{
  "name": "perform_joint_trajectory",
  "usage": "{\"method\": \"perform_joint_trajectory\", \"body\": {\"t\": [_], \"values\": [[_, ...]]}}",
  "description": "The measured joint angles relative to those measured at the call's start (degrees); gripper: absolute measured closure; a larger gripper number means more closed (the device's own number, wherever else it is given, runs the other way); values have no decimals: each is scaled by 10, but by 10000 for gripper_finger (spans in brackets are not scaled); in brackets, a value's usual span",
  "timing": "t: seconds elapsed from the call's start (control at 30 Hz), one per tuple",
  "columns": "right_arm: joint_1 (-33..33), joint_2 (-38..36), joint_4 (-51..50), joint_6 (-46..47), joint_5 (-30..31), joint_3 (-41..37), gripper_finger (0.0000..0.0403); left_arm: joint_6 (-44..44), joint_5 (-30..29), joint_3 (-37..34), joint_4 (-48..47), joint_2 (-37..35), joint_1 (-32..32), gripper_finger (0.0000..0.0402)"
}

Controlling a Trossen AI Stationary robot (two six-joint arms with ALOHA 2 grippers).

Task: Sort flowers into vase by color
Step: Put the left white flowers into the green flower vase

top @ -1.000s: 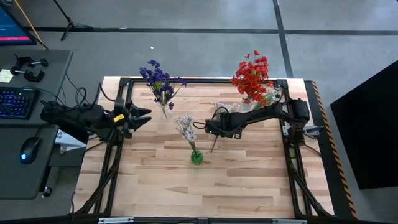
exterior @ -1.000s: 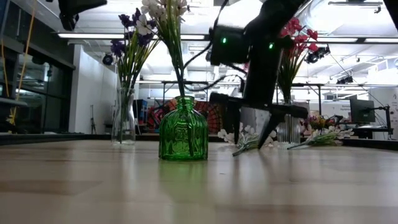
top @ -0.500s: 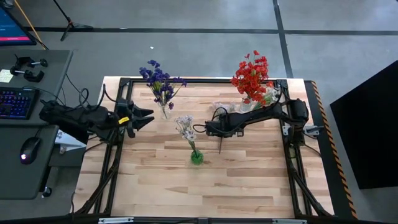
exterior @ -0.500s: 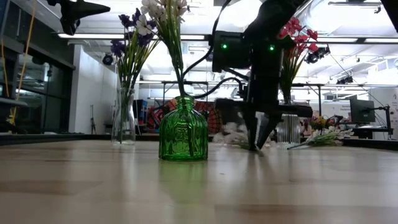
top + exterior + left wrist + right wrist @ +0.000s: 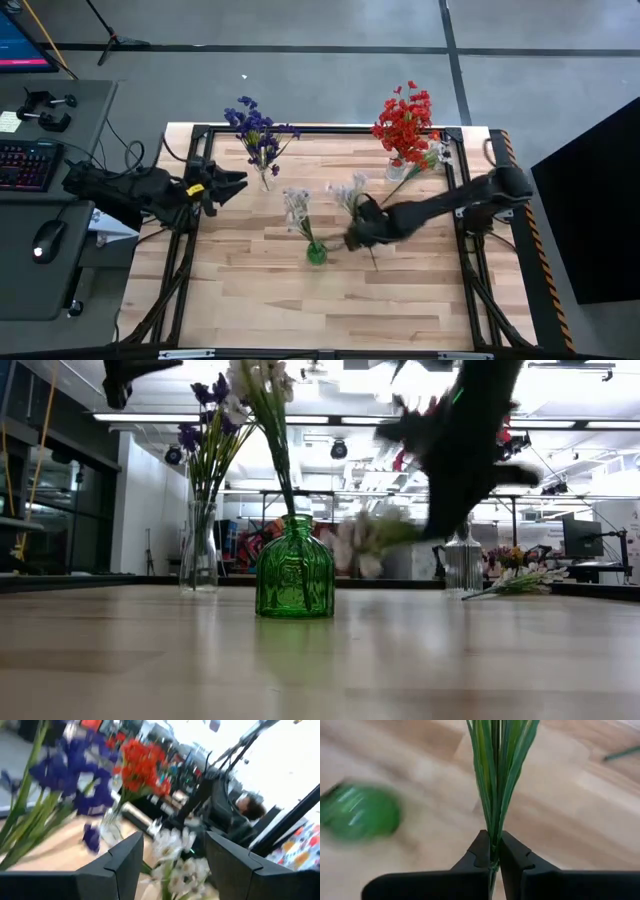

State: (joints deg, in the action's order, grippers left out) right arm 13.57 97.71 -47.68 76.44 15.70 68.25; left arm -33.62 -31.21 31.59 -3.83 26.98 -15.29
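Note:
A green vase [image 5: 316, 253] holds white flowers [image 5: 296, 205] at the table's middle. Purple flowers [image 5: 258, 127] stand in a clear vase [image 5: 200, 545] at the far left, red flowers [image 5: 404, 122] in another clear vase [image 5: 462, 565] at the far right. My right gripper [image 5: 358, 237] hangs just right of the green vase, shut on a white flower spray [image 5: 348, 190]. Raised over the table's left edge, my left gripper [image 5: 236, 185] is open and holds nothing. My right gripper pinches the white spray's bundle of green stems and leaves [image 5: 493, 845] between its two fingers. A short piece of stem sticks out behind them. The fingers come steeply from above. The spray is lifted clear of the table and tilted, its blooms toward the far edge.
One more spray [image 5: 432, 156] lies flat on the table beside the red flowers' vase. A black frame [image 5: 330, 129] runs around the tabletop. Bare wood stretches along the near half. A desk with a keyboard and mouse stands left of the table.
My right gripper has shut on the white spray that lay on the table near the red flowers' vase. It then rose and swung toward the near edge, rolling as it went. The spray has been lifted clear of the table.

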Motion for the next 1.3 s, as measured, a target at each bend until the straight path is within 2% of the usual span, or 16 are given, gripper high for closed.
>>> {"method": "perform_joint_trajectory", "body": {"t": [0.27,0.43,0.53,0.6,0.7,0.77,0.83,0.93,1.1,1.2,1.3], "values": [[156,-118,-63,33,12,1,402,23,-29,0,68,0,0,204],[273,-129,-136,169,8,1,402,15,-42,0,69,0,0,204],[330,-126,-142,241,18,1,402,7,-42,0,70,0,0,204],[366,-121,-122,282,87,1,403,7,-43,0,72,0,0,204],[392,-120,-55,341,259,-13,403,-4,-55,0,79,0,0,204],[388,-120,17,349,344,-46,403,-7,-56,0,84,1,0,204],[370,-119,123,302,383,-88,403,-7,-56,0,87,5,0,204],[319,-119,334,162,393,-157,403,-7,-56,0,94,14,0,204],[227,-119,750,-167,380,-260,403,-7,-55,0,113,34,0,204],[178,-119,981,-354,331,-308,403,-7,-55,0,113,44,0,204],[134,-116,1152,-494,247,-334,403,-7,-55,0,112,54,0,204]]}}
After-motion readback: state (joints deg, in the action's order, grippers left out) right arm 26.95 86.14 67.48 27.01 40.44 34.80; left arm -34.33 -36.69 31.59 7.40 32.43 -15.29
